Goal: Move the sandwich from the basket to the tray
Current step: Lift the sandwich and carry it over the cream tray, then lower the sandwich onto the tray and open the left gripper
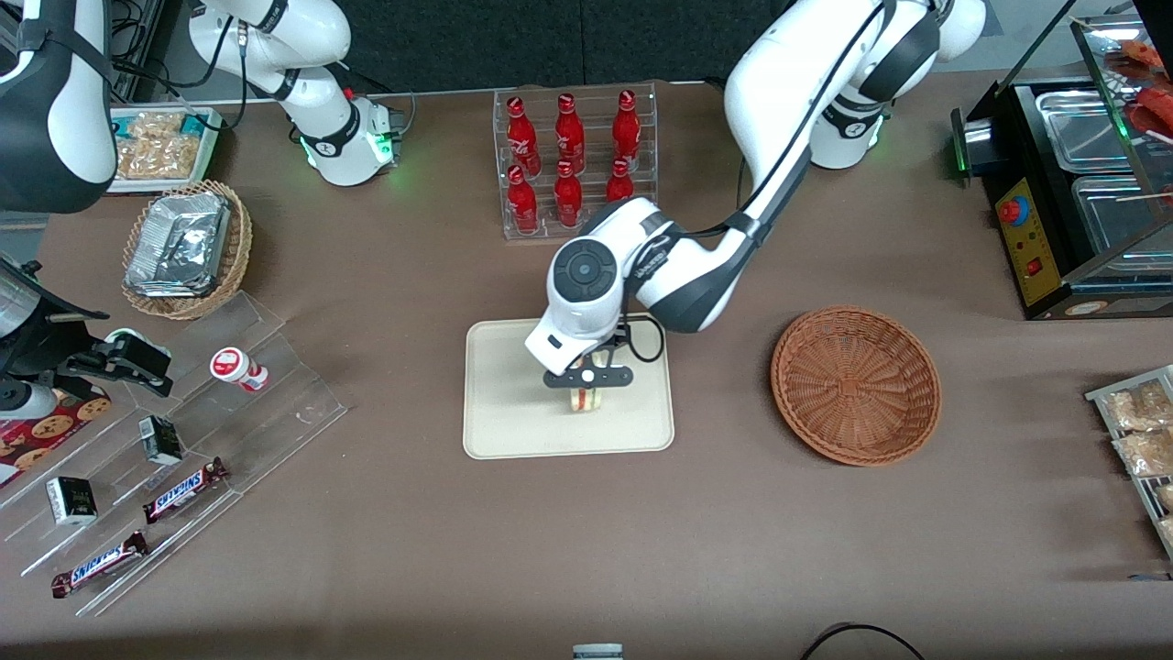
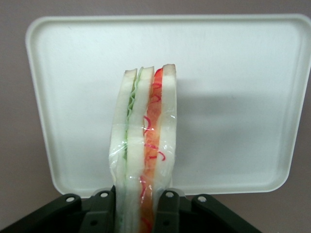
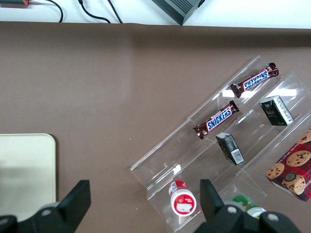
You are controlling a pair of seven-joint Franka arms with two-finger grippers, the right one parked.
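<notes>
**Sandwich held above the tray**

The gripper [image 1: 588, 377] hangs over the middle of the cream tray [image 1: 502, 431], its two fingers [image 2: 168, 208] pressed against the flat bread faces of the sandwich [image 2: 144, 145]. The jaws stand only as far apart as the wedge is thick, and the wedge is clamped between them. In the wrist view the sandwich stands on edge in clear film, showing pale bread slices with a green layer on one side and red and orange filling on the other; the tray's bare surface [image 2: 233, 97] lies beneath it and carries its shadow. From the front camera only a small part of the sandwich [image 1: 583, 399] shows under the gripper bar. It does not touch the tray.

The reddish-brown basket [image 1: 856, 385] sits on the brown table [image 1: 733, 550] beside the tray, toward the working arm's end, apart from it, with nothing in it. A clear rack of red bottles [image 1: 573, 160] stands farther from the front camera than the tray. Toward the parked arm's end lie stepped acrylic racks with Snickers bars [image 1: 186, 489] and a tan wicker basket of foil packs [image 1: 183, 247].
</notes>
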